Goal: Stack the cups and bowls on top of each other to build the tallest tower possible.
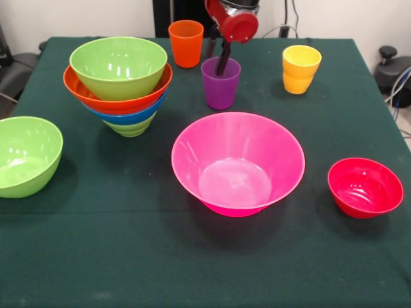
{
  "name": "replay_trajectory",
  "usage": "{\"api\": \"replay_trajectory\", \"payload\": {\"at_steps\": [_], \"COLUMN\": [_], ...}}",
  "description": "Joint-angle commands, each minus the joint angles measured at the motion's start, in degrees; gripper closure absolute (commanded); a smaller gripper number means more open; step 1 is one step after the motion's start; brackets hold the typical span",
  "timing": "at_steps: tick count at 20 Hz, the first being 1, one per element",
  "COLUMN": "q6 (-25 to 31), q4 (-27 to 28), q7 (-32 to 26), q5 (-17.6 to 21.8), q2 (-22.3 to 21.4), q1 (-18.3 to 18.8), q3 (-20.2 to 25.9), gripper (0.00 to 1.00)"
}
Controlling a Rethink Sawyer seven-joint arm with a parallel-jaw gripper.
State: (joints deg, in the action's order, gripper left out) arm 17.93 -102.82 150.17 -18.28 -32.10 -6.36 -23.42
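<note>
Dark green tablecloth [128, 256] over the whole table. Taking the large pink bowl [237, 163] as the clock centre:

- 3 to 4 o'clock, well apart: small red bowl [365, 187], upright.
- 9 o'clock, at the cloth's edge: a lone lime green bowl [26, 155], upright, partly cut off by the frame.
- 10 o'clock: stack of nested bowls [119, 86]. Lime green at the bottom, blue above it, then orange, then another lime green bowl on top. The stack leans a little.
- 12 o'clock, near: purple cup [220, 83], upright.
- 11 o'clock, further back: orange cup [185, 43], just beside the purple one but apart from it.
- 1 o'clock: yellow cup [301, 68], standing alone; looks like two nested, cannot be sure.

Gripper [221, 67] comes down from the red arm head at the top edge, directly over the purple cup. One dark finger [225, 56] reaches inside the cup's mouth; another runs behind the rim. Seems to straddle the cup's wall, but how far the fingers are spread, and whether they pinch it, I cannot tell.
</note>
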Motion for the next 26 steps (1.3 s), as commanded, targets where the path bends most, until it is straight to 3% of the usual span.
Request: {"api": "replay_trajectory", "payload": {"at_steps": [1, 26], "q6": [2.4, 10.6], "q4": [1.5, 7.9], "q7": [4.3, 5.6], "q5": [0.2, -0.1], "q2": [-0.1, 1.1], "q1": [-0.9, -2.9], "q3": [6.6, 2.7], "gripper": [0.0, 0.0]}}
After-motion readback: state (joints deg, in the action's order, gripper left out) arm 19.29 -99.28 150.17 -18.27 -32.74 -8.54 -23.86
